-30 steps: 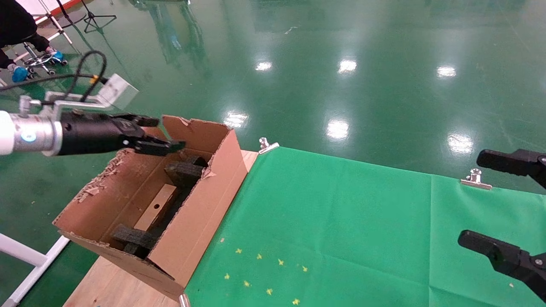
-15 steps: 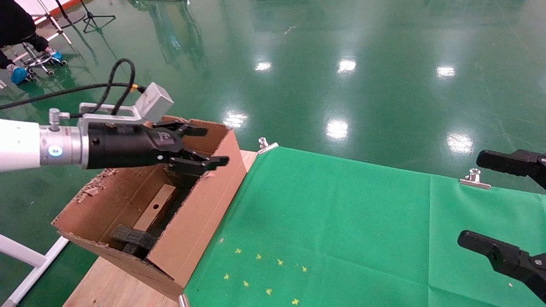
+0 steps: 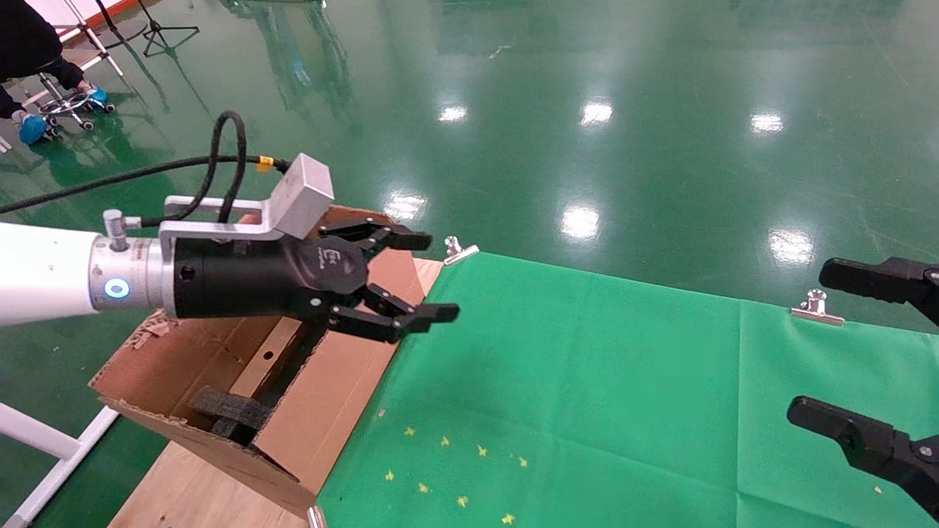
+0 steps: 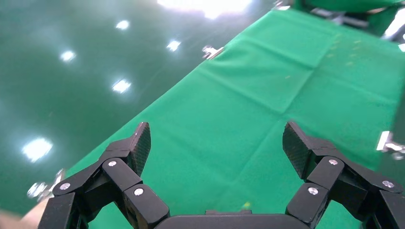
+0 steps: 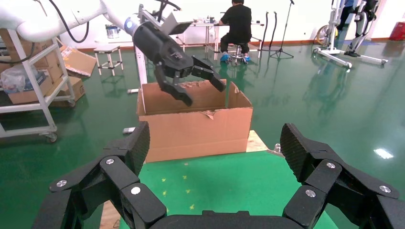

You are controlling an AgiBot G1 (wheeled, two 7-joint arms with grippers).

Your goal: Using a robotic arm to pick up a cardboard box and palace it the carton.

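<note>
At the near left edge of the green-clothed table (image 3: pixel 587 381): carton (image 3: pixel 323 411) with ragged flaps, dark foam blocks (image 3: pixel 224 411) inside. Deep in it, the cardboard box (image 3: pixel 268 357), lying flat, long axis running front to back along the carton's length, round hole facing up. Above the carton's right wall, over the cloth edge: left gripper (image 3: pixel 429 277) of the robotic arm (image 3: pixel 44 275), fingers spread wide, nothing between them, pointing right. Far right: right gripper (image 3: pixel 851 348) parked, splayed wide, empty too.
</note>
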